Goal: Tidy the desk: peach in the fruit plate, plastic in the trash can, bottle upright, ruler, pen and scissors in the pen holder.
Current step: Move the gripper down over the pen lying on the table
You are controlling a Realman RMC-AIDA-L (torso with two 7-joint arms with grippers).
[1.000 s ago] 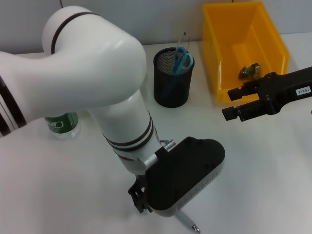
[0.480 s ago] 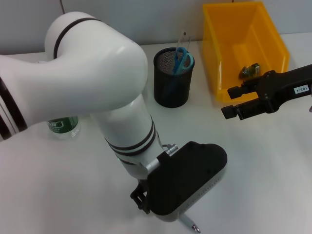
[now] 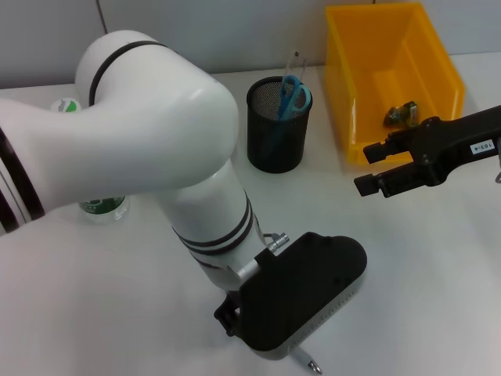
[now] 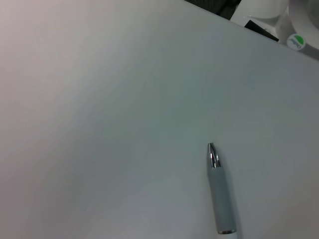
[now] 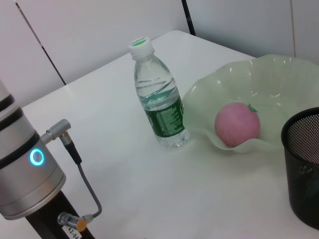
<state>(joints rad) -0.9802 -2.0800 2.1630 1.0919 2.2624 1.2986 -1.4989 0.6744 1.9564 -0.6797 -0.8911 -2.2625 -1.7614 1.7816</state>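
A silver pen (image 4: pixel 219 191) lies flat on the white desk; its tip (image 3: pixel 308 363) pokes out below my left arm's black wrist housing (image 3: pixel 301 294), which hangs right over it and hides the left gripper. The black mesh pen holder (image 3: pixel 278 125) holds blue-handled scissors (image 3: pixel 292 95) and a clear ruler (image 3: pixel 296 63). The bottle (image 5: pixel 159 99) stands upright beside the pale green fruit plate (image 5: pixel 279 84), and the pink peach (image 5: pixel 238 124) rests in the plate. Plastic (image 3: pixel 401 115) lies in the yellow trash can (image 3: pixel 391 47). My right gripper (image 3: pixel 372 166) hovers open and empty in front of the can.
My bulky left arm (image 3: pixel 149 133) covers the left half of the desk in the head view and hides the plate there. A grey cable (image 5: pixel 79 169) loops off the arm's wrist near the bottle.
My left arm has slid a little toward the front right over the pen, uncovering the bottle's green cap. The right gripper has barely moved.
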